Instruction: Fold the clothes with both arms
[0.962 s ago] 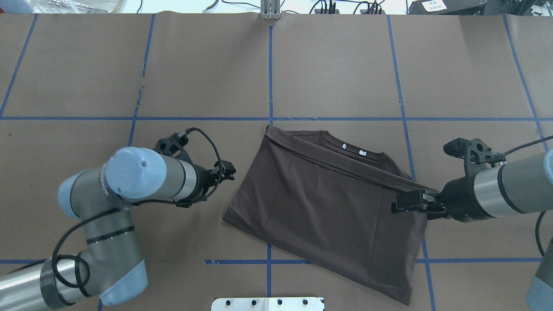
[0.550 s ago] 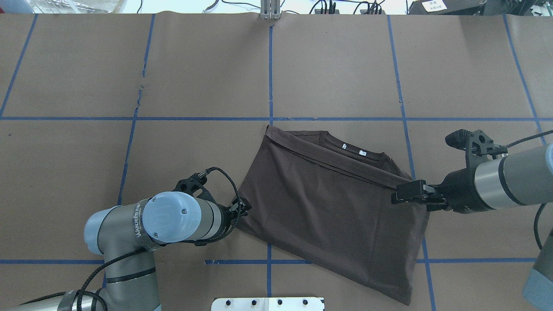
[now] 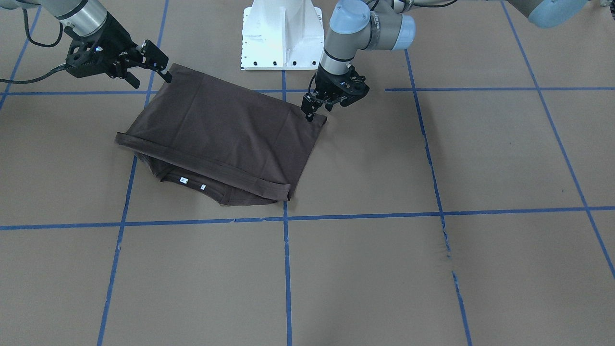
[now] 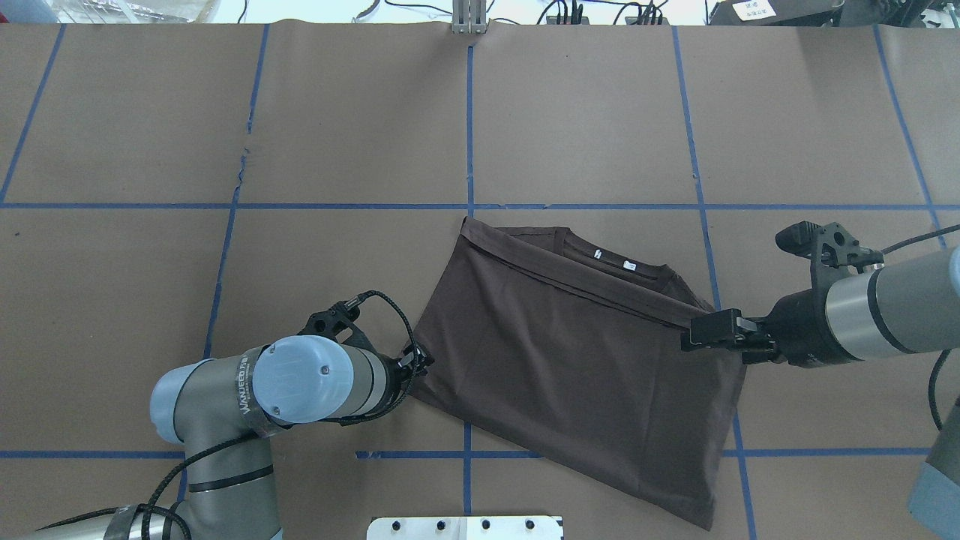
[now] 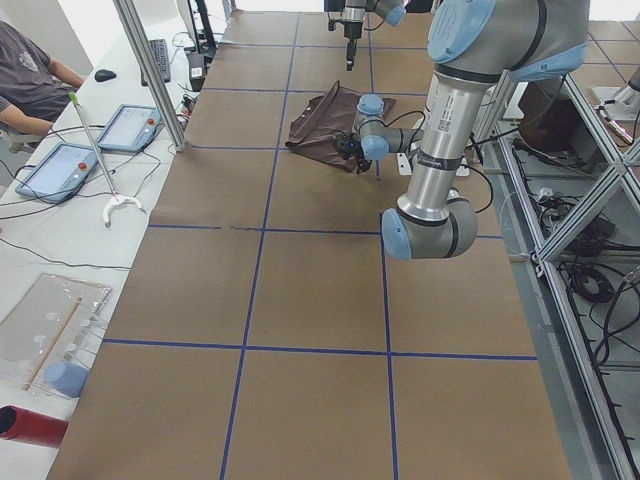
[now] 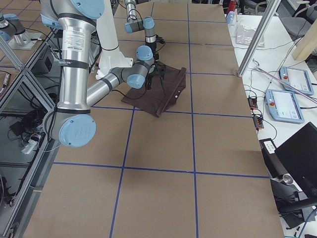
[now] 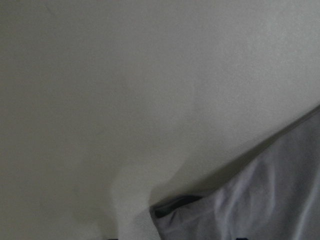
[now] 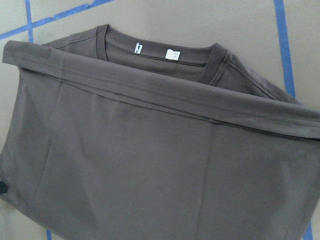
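Observation:
The dark brown T-shirt (image 4: 570,360) lies folded in half on the brown paper, its hem band across the collar and the white tags (image 4: 615,259) showing. My left gripper (image 4: 420,360) points down at the shirt's near-left corner (image 3: 319,120); its jaws look open, and the left wrist view shows only that corner (image 7: 260,200). My right gripper (image 4: 686,337) hovers high over the shirt's right edge, and its fingers (image 3: 156,55) look spread apart above the corner. The right wrist view shows part of the folded shirt (image 8: 150,165) lying flat.
The white pedestal base (image 3: 283,33) stands just to the near side of the shirt. Blue tape lines grid the paper (image 4: 570,112), which has a small tear (image 4: 244,154) at the far left. A seated person (image 5: 25,70) and tablets (image 5: 60,165) are beside the table.
My left arm swung in toward the robot and down onto the shirt's near-left corner, then held almost still. My right gripper shifted slightly away from the robot along the right edge.

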Controlling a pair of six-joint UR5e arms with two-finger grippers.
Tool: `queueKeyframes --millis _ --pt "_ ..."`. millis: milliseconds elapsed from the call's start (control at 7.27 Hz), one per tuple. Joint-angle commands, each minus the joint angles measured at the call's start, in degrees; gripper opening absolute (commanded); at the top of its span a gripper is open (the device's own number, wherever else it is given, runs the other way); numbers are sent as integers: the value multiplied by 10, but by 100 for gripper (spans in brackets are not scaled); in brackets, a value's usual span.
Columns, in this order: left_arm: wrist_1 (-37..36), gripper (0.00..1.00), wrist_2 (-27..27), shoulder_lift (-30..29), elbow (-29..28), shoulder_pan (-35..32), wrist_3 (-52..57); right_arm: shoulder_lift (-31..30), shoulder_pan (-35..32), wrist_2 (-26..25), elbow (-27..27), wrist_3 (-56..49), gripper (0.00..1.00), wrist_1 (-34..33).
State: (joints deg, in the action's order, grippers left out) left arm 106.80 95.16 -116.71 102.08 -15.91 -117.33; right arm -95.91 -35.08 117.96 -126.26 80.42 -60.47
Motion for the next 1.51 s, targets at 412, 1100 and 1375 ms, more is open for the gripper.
queueKeyframes --millis 412,1100,1375 --pt "-1 0 -8 1 0 -3 8 -1 -3 2 0 0 100 0" --pt "-20 0 -3 -12 -47 -159 151 0 -5 1 0 0 100 0" --pt "15 0 -6 -129 -214 -237 257 1 -8 0 0 0 100 0"
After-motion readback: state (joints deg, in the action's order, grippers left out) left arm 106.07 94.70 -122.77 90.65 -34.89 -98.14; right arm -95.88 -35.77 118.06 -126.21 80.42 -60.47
